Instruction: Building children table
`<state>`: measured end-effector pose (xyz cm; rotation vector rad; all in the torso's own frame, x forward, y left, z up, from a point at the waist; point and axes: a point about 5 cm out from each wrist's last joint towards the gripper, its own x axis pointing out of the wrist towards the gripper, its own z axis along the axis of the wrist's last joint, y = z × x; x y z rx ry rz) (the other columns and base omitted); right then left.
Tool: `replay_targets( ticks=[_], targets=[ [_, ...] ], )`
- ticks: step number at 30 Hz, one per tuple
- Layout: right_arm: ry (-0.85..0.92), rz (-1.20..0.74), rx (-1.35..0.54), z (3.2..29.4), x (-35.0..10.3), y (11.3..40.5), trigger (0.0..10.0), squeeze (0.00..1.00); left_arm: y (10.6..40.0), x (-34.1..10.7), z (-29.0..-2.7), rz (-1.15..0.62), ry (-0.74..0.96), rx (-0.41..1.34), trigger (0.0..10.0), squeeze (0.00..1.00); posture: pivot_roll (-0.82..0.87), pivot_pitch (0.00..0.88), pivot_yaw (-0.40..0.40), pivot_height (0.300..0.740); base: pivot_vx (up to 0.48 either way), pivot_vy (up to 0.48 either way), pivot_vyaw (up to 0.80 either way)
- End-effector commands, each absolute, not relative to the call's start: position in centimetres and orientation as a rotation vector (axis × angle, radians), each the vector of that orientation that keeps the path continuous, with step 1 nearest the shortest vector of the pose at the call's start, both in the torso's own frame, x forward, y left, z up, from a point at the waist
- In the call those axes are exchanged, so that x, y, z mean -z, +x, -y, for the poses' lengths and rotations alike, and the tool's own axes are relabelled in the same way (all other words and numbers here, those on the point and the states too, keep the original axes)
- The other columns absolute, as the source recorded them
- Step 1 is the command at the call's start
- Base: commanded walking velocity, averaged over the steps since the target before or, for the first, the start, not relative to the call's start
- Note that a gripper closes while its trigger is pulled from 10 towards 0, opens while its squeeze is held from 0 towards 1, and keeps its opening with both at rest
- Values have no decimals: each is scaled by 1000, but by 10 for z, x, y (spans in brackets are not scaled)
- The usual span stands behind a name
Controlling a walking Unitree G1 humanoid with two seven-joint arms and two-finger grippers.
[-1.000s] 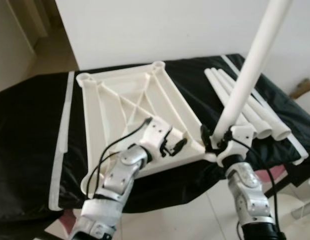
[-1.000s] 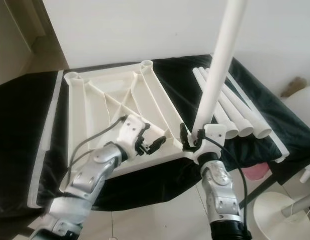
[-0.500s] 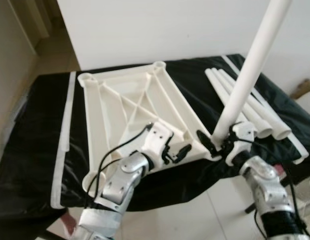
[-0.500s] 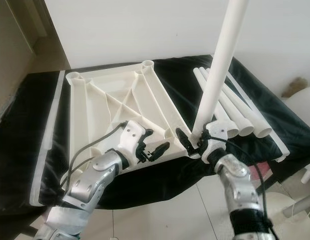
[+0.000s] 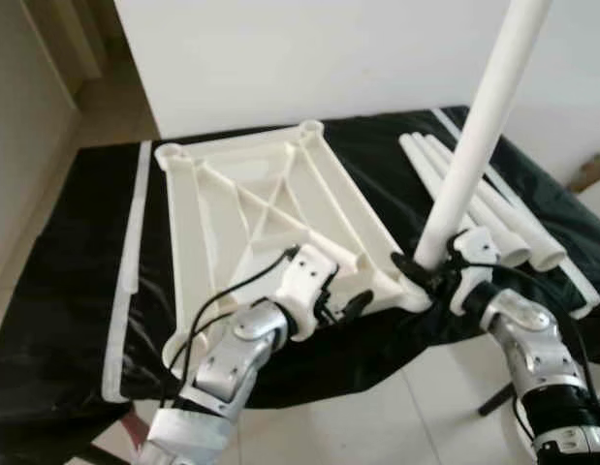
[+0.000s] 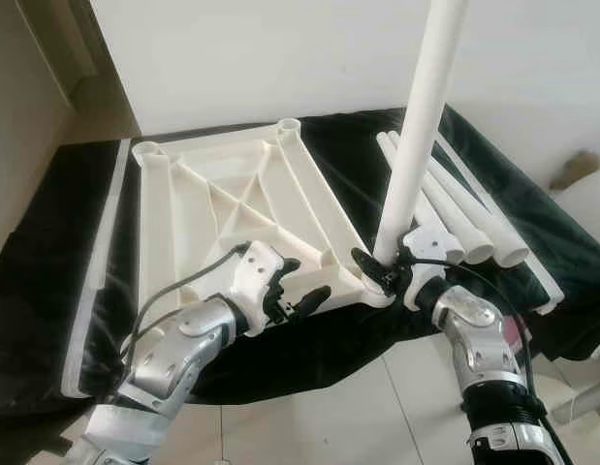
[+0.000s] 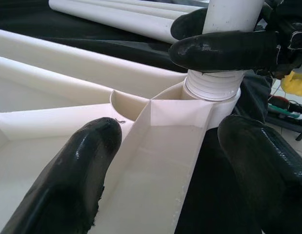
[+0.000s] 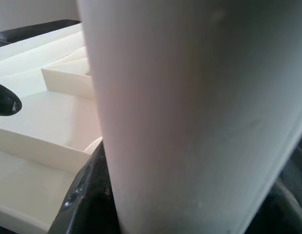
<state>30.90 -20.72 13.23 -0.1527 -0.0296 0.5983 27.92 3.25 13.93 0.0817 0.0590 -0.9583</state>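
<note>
Black cloth [image 5: 67, 291] covers the surface beneath the upturned white tabletop [image 5: 251, 203]; right gripper [image 5: 430, 274] clamps the upright leg [image 5: 469, 145], left gripper [image 5: 343, 308] gapes around the tabletop's rim beside it, spare legs [image 5: 493, 208] beyond, pale wall [image 5: 280, 58] behind.

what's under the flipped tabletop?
The tabletop lies on a black cloth that covers the whole support. What the cloth rests on is hidden. The near edge overhangs pale floor tiles.

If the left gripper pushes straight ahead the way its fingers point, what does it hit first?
Probably the corner socket of the tabletop, where the right gripper holds the upright leg. The left gripper already straddles that rib.
</note>
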Motion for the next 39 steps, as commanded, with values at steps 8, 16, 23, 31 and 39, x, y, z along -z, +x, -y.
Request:
replay_targets(
  ticks=[8, 16, 23, 31, 39],
  targets=[
    [-126, -33, -560, 216, -112, 298, 10000, 0, 270, -141, -35, -69, 85, 1074, 10000, 0, 13, 0, 32, 740, 0, 0, 0],
    [-105, -60, -513, 203, -101, 294, 10000, 0, 272, -141, -35, -75, 91, 1062, 10000, 0, 5, 0, 38, 740, 0, 0, 0],
    [-89, -60, -366, 189, -96, 291, 10000, 0, 272, -140, -35, -83, 103, 1048, 10000, 0, -1, 0, 39, 740, 0, 0, 0],
    [-11, -49, 3, 169, -95, 290, 10000, 0, 279, -140, -35, -72, 129, 1005, 10000, 0, -5, 0, 36, 740, 0, 0, 0],
    [65, -18, 113, 146, -101, 288, 10000, 0, 281, -141, -37, -57, 142, 962, 10000, 0, 18, 0, 14, 740, 0, 0, 0]
  ],
)
